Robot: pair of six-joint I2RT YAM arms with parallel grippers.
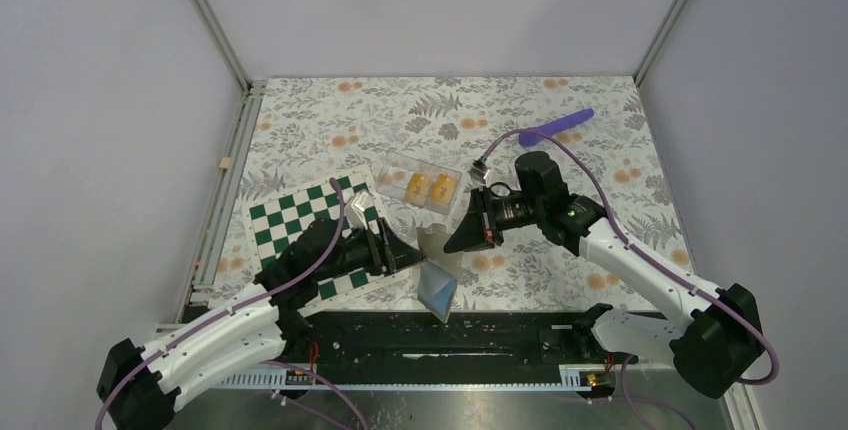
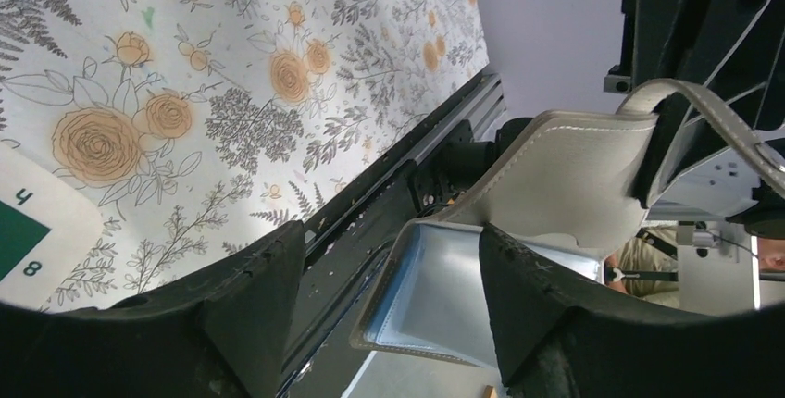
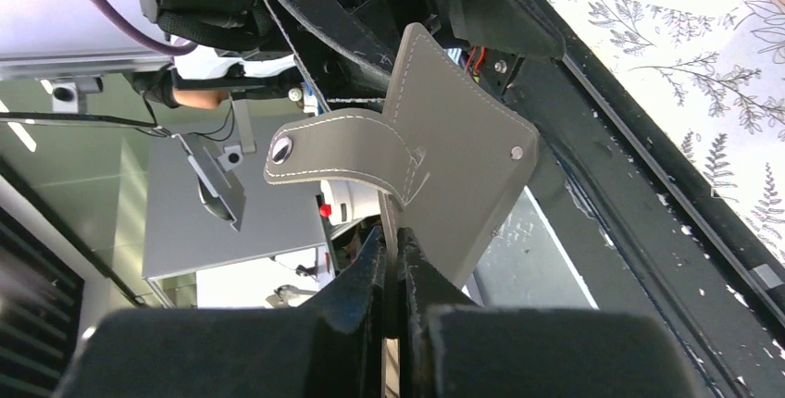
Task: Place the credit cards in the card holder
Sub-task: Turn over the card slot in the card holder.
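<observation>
Two orange-yellow credit cards (image 1: 418, 187) lie side by side in a clear tray (image 1: 395, 165) mid-tabletop (image 1: 600, 130); only the top view shows them. Left wrist: left end effector (image 2: 389, 264) spread open around the grey card holder (image 2: 574, 167), its blue lining exposed. Right wrist: right end effector (image 3: 393, 257) pinches the holder's edge, snap flap visible.

The worktop (image 1: 400, 110) is covered by a cloth printed with grey ferns and orange roses. A green-and-white chessboard (image 1: 296, 218) lies askew on its near left part; the left wrist view shows the letter h and the digit 8 on its border. A clear plastic tray (image 1: 396, 167) sits just beyond the board's far right corner. A purple rod (image 1: 557, 126) lies tilted near the far right. 2 metal posts (image 1: 210, 20) rise at the far corners. A small tan block (image 1: 224, 162) rests on the left rail.
</observation>
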